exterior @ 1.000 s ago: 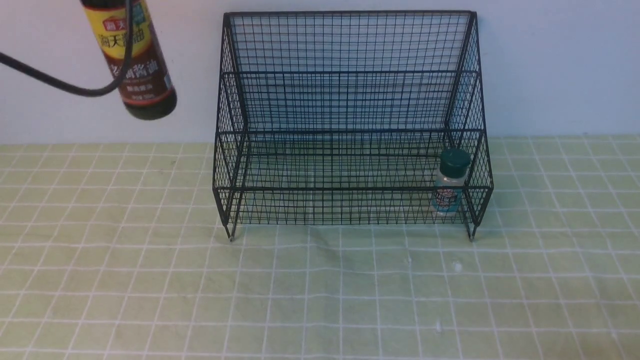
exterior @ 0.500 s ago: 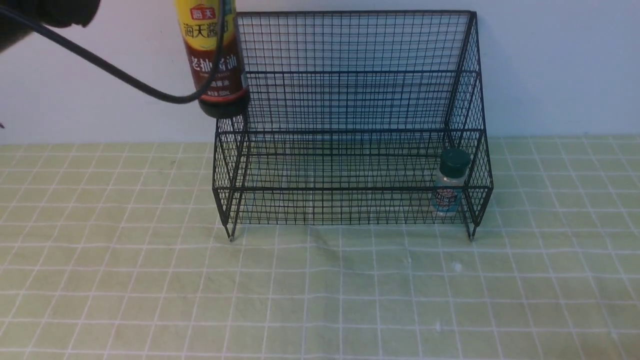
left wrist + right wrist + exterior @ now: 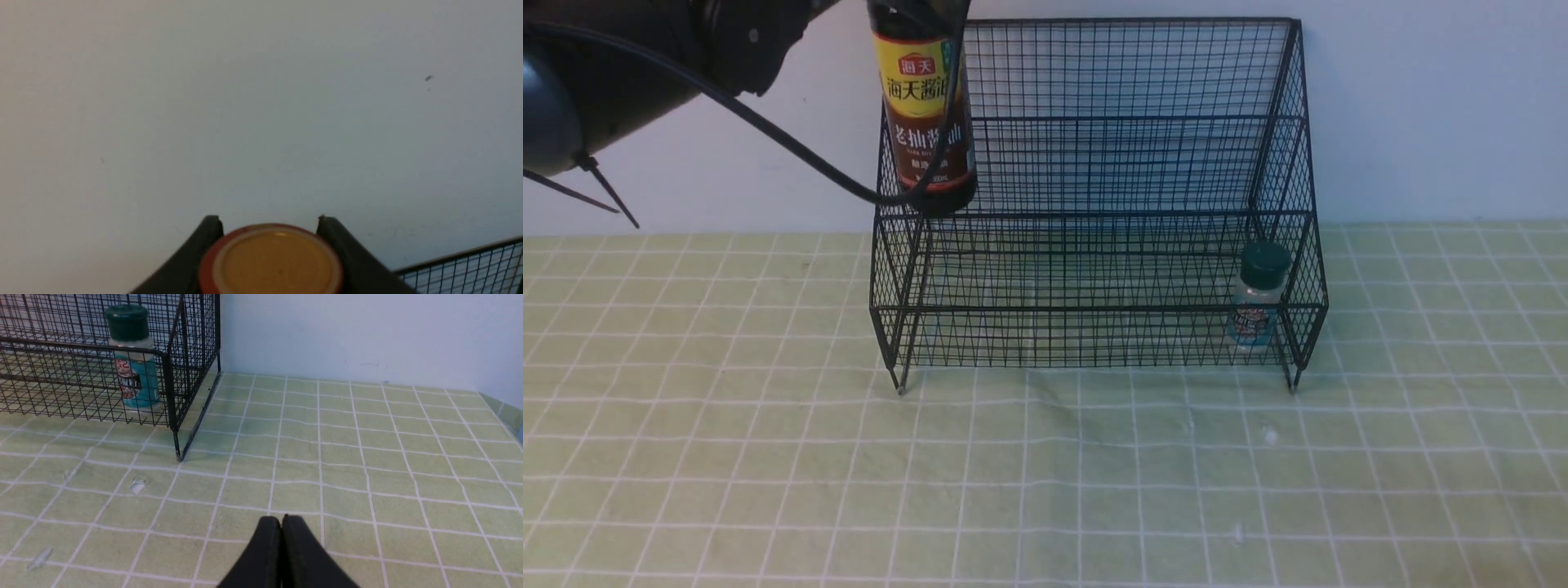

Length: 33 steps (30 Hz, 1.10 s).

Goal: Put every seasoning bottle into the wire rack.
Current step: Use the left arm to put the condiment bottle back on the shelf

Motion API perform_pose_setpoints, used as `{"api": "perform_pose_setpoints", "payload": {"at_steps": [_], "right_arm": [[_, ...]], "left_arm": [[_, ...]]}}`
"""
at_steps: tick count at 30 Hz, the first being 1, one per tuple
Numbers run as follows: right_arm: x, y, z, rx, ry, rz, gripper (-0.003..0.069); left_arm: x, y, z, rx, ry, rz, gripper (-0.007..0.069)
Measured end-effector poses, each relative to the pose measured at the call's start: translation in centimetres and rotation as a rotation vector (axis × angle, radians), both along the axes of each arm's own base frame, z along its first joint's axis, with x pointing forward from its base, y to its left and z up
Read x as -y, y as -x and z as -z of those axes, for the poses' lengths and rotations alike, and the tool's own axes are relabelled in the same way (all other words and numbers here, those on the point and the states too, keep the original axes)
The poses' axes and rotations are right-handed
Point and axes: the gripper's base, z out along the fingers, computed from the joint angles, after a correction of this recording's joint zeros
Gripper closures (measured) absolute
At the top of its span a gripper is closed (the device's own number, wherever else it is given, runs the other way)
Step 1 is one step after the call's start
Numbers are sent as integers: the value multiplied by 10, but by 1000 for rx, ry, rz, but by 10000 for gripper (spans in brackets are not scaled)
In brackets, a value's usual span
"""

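Tall dark soy-sauce bottle with yellow-and-red label [image 3: 927, 122] hangs in the left gripper [image 3: 269, 241], up at the black wire-mesh rack [image 3: 1094, 214].
The left gripper's fingers clasp the bottle on both sides near its red-brown cap [image 3: 271, 261], and the body hangs below them, slightly tilted, its base well above the green checked surface [image 3: 1045, 474], overlapping the left part of the rack in the front view. The right gripper [image 3: 282, 555] is clenched on nothing, well apart from the small clear shaker with dark green cap [image 3: 1255, 306], which stands inside the rack's right end.
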Motion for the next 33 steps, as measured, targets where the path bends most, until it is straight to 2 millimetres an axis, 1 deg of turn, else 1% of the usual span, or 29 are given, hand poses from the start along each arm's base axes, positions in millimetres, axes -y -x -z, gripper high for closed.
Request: {"api": "perform_pose_setpoints", "payload": {"at_steps": [2,4,6,9,16,17,29,31,32,33], "right_arm": [[0,0,0,0,0,0,673],[0,0,0,0,0,0,673],[0,0,0,0,0,0,673],[0,0,0,0,0,0,673],[0,0,0,0,0,0,673],[0,0,0,0,0,0,673],[0,0,0,0,0,0,673],[0,0,0,0,0,0,673],[0,0,0,0,0,0,673],[0,0,0,0,0,0,673]], "left_arm": [[0,-2,7,-43,-15,-3,361],[1,-5,18,-108,-35,-8,361],[1,-8,35,-206,-66,-14,361],[1,-10,49,-283,-95,-20,361],[1,-11,62,-363,-125,-25,362],[2,-13,67,-384,-131,-26,362],[2,-14,67,-394,-138,-27,354],[1,-13,63,-388,-137,-27,303],[1,-10,59,-383,-136,-28,249],[0,-10,58,-382,-136,-28,240]]}}
